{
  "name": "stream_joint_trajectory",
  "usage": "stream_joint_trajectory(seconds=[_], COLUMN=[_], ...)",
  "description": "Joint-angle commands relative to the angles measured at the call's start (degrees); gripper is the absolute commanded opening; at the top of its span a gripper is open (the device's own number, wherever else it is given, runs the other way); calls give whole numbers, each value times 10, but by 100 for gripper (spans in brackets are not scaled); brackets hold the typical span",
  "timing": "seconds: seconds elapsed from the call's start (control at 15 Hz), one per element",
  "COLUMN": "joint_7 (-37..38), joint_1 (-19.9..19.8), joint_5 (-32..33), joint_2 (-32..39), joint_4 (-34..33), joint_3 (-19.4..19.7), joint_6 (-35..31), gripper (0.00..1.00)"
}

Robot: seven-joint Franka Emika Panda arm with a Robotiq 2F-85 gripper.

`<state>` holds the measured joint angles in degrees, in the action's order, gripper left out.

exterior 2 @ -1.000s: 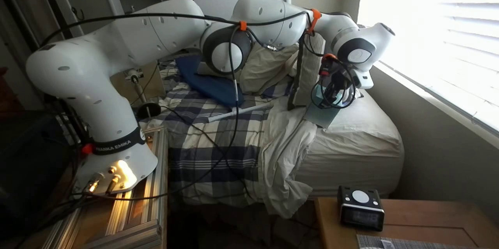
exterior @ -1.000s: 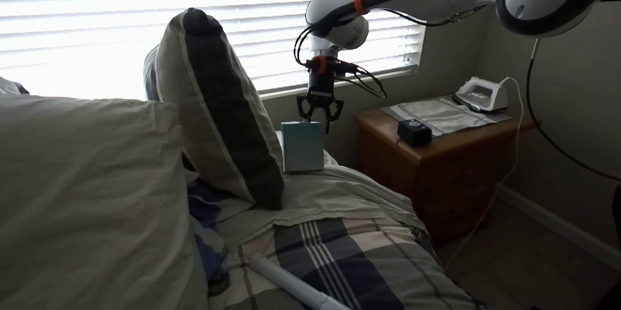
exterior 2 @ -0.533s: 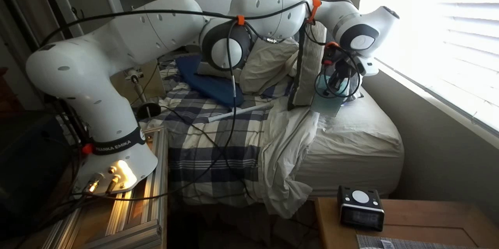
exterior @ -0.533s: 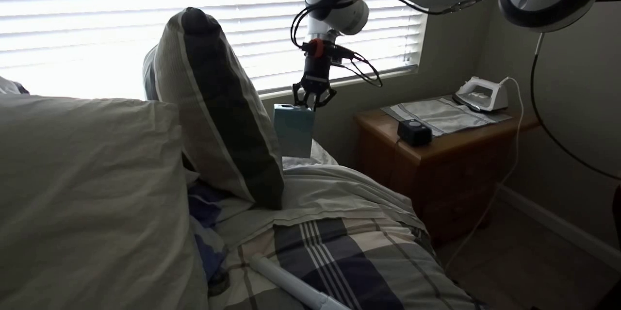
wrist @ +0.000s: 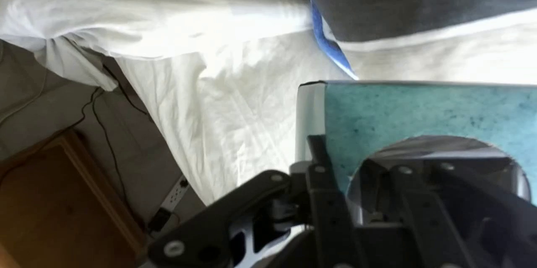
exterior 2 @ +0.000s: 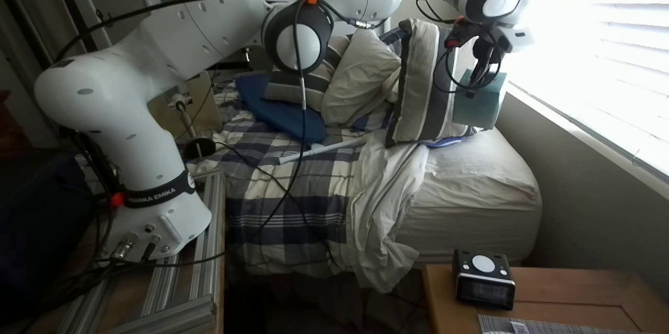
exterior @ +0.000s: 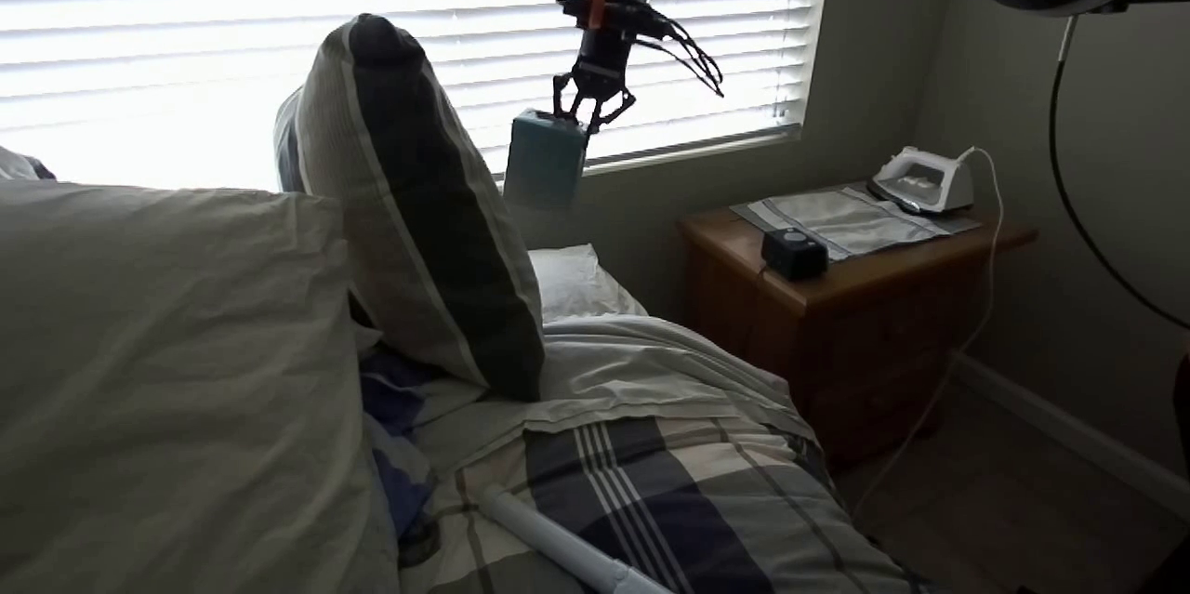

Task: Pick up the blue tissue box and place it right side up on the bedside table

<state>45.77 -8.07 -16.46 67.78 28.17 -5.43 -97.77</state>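
Blue tissue box (exterior: 544,162) now higher, more tilted

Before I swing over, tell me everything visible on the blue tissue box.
The blue tissue box looks like cardboard: speckled teal top with a large rounded opening, teal sides, one looking pale in the wrist view. It is held in the air above the bed, opening upward, leaning somewhat, near the striped pillow; whether they touch, I can't tell. The fingers pinch one wall: one sits outside it, the other seems to reach into the opening. Its contents can't be made out.
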Motion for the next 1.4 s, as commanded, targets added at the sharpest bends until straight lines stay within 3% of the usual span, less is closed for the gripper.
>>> stream_joint_trajectory(seconds=[0.0, 0.07, 0.13, 0.2, 0.27, 0.6, 0.73, 0.87, 0.93, 1.33], joint_7=[74, 103, 59, 75, 90, 98, 113, 140, 132, 201], joint_1=[-8, -18, -7, -12, -17, -18, -24, -37, -47, -112], joint_5=[10, -9, 1, 1, 5, 5, 3, 23, 33, 81], joint_2=[-16, -25, -14, -17, 11, 11, 16, 21, 1, 26], joint_4=[-5, 2, -2, -2, -58, -58, -63, -61, -17, -33], joint_3=[32, 28, 27, 27, 24, 24, 27, 51, 60, 124], joint_6=[-38, -27, -27, -27, -1, -1, -15, -65, -102, -156], gripper=[1, 1, 6, 6, 6, 6, 1, 1, 1, 1])
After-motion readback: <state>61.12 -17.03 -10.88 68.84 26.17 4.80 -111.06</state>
